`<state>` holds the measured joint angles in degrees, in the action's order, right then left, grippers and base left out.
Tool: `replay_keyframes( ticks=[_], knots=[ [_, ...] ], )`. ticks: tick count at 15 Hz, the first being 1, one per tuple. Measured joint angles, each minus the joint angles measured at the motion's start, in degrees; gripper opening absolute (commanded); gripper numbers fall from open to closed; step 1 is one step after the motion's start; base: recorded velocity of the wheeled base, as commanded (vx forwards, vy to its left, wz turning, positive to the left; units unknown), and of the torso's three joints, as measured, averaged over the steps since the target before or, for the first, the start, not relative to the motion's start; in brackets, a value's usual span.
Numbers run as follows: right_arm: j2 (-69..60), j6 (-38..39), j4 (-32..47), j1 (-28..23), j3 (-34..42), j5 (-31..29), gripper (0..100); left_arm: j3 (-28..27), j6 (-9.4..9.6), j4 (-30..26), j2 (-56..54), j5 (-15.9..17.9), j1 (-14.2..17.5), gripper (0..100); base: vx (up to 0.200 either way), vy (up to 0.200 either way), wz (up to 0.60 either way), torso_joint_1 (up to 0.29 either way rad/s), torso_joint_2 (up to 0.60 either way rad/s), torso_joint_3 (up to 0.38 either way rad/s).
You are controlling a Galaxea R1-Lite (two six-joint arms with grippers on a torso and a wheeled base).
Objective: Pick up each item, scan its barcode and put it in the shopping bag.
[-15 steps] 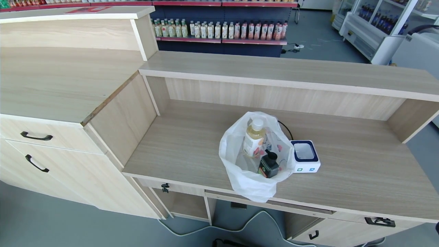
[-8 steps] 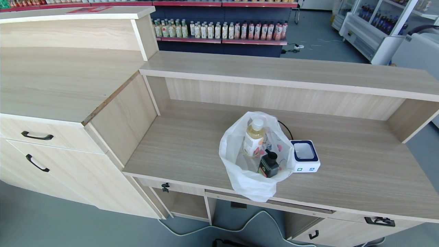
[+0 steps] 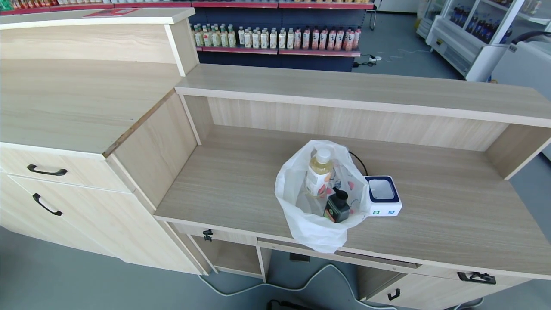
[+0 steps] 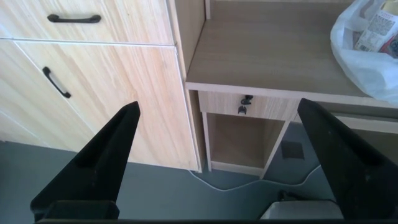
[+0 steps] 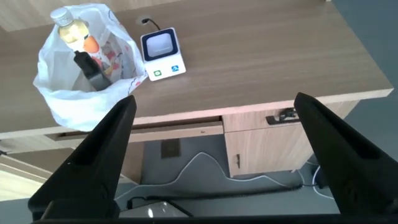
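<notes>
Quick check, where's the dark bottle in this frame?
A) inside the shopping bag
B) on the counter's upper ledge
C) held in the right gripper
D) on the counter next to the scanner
A: the dark bottle stands inside the shopping bag, beside the yellow drink bottle; the left gripper and right gripper are open and hold nothing.

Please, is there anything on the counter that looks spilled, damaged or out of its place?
Nothing is spilled or damaged. Only the shopping bag bulges a little over the counter's front edge; the pale bottle and the dark bottle sit inside it, the scanner right beside it.
</notes>
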<state>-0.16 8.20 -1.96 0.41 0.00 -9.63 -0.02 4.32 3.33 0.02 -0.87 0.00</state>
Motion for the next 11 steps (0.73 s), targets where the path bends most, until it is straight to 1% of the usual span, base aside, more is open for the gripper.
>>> replay_keyframes(
  ticks=[1, 2, 11],
  knots=[
    [-0.02, -0.9, 0.22, 0.0, 0.0, 2.74, 100, 0.0, 0.0, 0.0, 0.0, 0.0, 0.0, 100, 0.0, 0.0, 0.0, 0.0, 0.0, 0.0],
    [-0.02, -1.29, 0.71, 0.0, 0.0, 3.61, 100, 0.0, -0.02, 0.0, 0.0, 0.0, 0.0, 100, 0.0, 0.0, 0.0, 0.0, 0.0, 0.0],
    [-0.02, -1.4, 1.04, 0.0, 0.0, 3.73, 100, -0.02, 0.0, -0.02, 0.0, 0.0, 0.0, 100, 0.0, 0.0, 0.0, 0.0, 0.0, 0.0]
  ],
)
